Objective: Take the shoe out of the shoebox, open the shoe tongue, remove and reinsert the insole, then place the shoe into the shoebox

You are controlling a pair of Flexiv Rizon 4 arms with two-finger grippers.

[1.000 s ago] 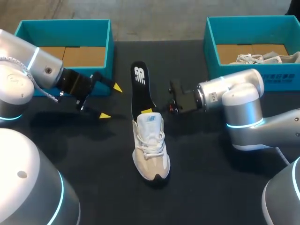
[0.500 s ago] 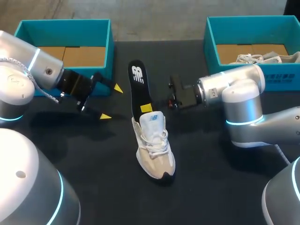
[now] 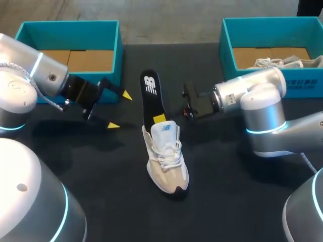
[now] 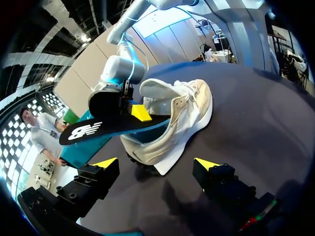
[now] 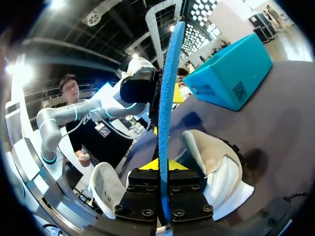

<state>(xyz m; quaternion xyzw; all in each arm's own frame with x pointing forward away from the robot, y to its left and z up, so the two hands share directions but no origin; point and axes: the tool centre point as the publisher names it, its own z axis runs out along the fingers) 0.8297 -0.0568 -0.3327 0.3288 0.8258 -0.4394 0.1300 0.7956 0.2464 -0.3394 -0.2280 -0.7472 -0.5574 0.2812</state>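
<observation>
The pale shoe (image 3: 166, 159) stands on its sole in the middle of the dark desk (image 3: 227, 196), toe toward the robot. It is in neither the left shoebox (image 3: 68, 24) nor the right shoebox (image 3: 272, 21). The black insole (image 3: 150, 93) (blue on its underside) sticks out of the shoe's opening toward the far side. The right jaws are clamped on the insole just above the heel, one finger on each face. The left jaws stand wide apart, holding nothing, near the insole but clear of it.
</observation>
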